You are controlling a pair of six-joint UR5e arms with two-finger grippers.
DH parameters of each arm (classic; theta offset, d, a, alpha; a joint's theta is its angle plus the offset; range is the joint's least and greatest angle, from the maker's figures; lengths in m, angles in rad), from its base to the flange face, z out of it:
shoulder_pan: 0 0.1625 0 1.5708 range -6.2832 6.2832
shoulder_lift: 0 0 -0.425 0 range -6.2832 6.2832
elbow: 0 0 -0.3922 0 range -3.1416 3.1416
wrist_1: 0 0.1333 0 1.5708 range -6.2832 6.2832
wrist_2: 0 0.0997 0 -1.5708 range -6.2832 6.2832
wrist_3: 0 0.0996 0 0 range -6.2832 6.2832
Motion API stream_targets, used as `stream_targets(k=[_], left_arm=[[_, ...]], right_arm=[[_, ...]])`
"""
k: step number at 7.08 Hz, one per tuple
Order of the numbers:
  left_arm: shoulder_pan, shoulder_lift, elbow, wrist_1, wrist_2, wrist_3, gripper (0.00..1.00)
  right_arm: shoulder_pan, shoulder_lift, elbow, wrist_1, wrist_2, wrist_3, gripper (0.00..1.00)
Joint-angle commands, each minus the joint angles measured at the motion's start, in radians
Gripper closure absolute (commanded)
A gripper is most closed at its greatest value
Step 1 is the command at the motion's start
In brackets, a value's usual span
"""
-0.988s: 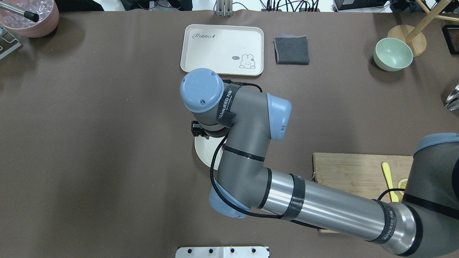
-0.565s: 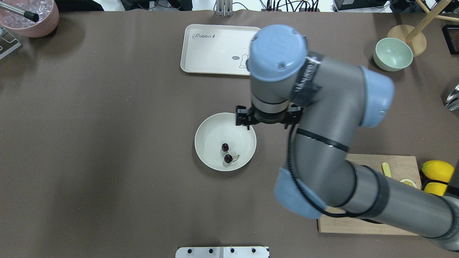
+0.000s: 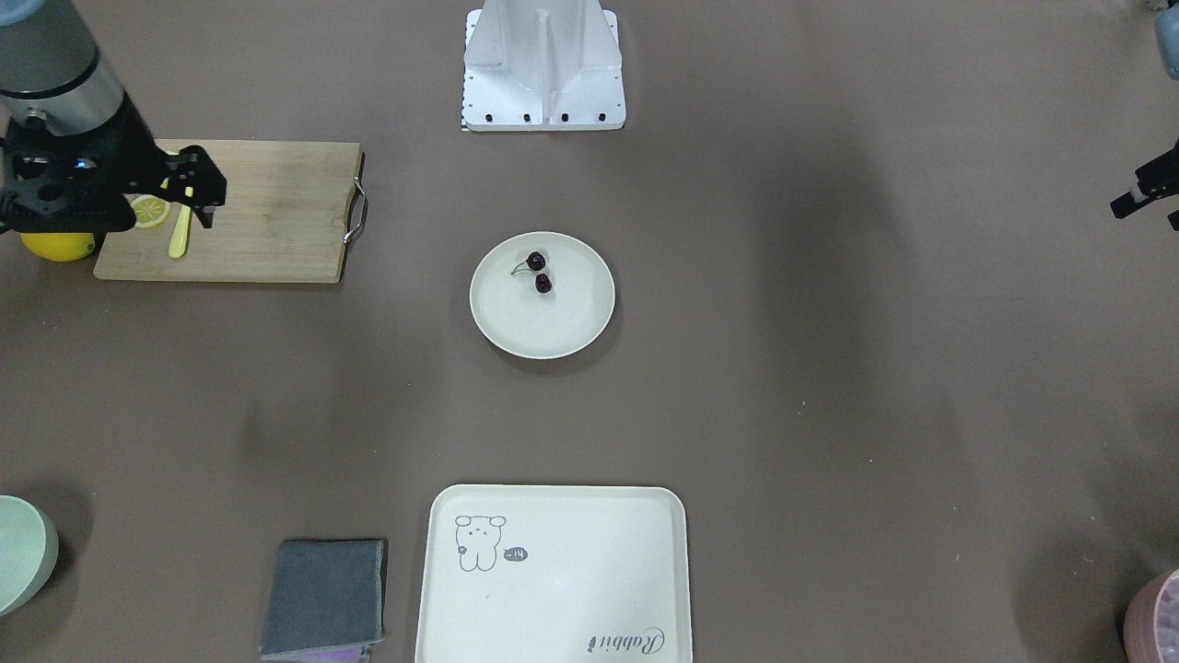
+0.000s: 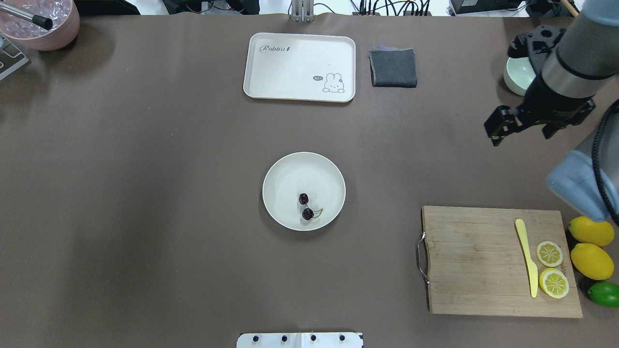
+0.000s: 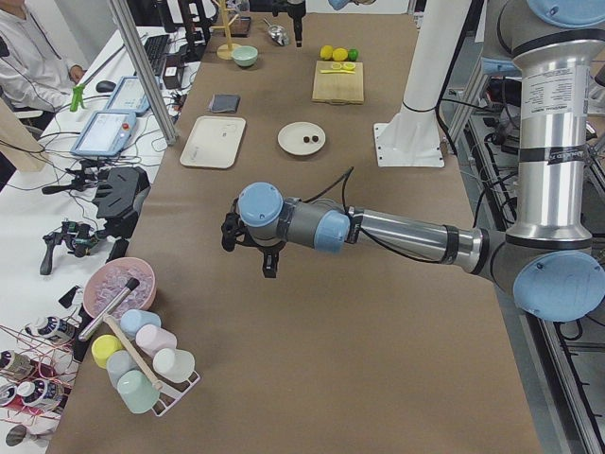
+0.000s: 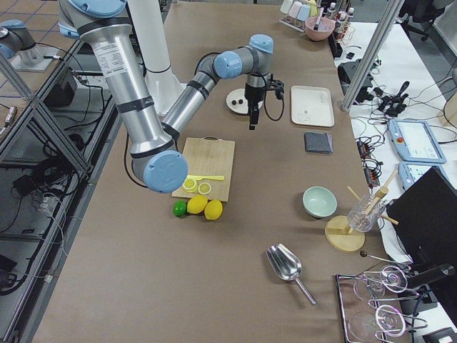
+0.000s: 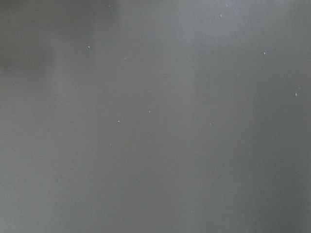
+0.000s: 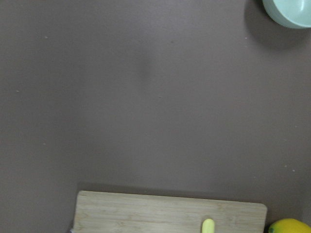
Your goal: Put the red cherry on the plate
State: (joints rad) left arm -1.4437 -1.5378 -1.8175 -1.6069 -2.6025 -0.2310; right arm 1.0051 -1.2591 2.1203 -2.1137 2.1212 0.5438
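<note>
Your right tool [image 4: 526, 129] hangs wide and empty, it seems; the plate [image 4: 285, 179] holds the red cherry [image 4: 307, 213], a glossy near-black pair.

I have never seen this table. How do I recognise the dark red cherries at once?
At the middle of the brown table a round, shallow off-white plate stands alone. The pair of tiny, glossy dark red cherries joined by thin greenish stems lies on it, on the half nearer the robot. All other fruit is yellow or green, at the wooden cutting board.
</note>
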Motion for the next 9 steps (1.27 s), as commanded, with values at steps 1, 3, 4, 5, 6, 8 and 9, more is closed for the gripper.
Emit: stream_targets(k=[1, 3, 4, 5, 6, 8, 9], left_arm=[[0.038, -0.056, -0.023, 0.071, 0.001, 0.002, 0.03], [0.116, -0.079, -0.005, 0.085, 0.004, 0.001, 0.03], [0.133, -0.15, -0.002, 0.181, 0.024, 0.001, 0.02], [0.125, -0.186, -0.052, 0.27, 0.141, 0.001, 0.02], [0.12, -0.186, -0.099, 0.306, 0.188, 0.001, 0.03], [0.024, -0.223, -0.115, 0.421, 0.19, 0.004, 0.03], [0.0, -0.21, -0.109, 0.426, 0.19, 0.042, 0.03]], right_arm=[[0.14, -0.11, 0.022, 0.004, 0.106, -0.145, 0.0], [0.249, -0.205, 0.115, 0.011, 0.144, -0.221, 0.0], [0.259, -0.268, 0.194, 0.008, 0.154, -0.211, 0.0], [0.286, -0.263, 0.196, 0.001, 0.183, -0.211, 0.0], [0.293, -0.255, 0.198, 0.0, 0.189, -0.211, 0.0], [0.288, -0.252, 0.176, 0.0, 0.2, -0.211, 0.0], [0.276, -0.253, 0.138, 0.006, 0.2, -0.219, 0.0]])
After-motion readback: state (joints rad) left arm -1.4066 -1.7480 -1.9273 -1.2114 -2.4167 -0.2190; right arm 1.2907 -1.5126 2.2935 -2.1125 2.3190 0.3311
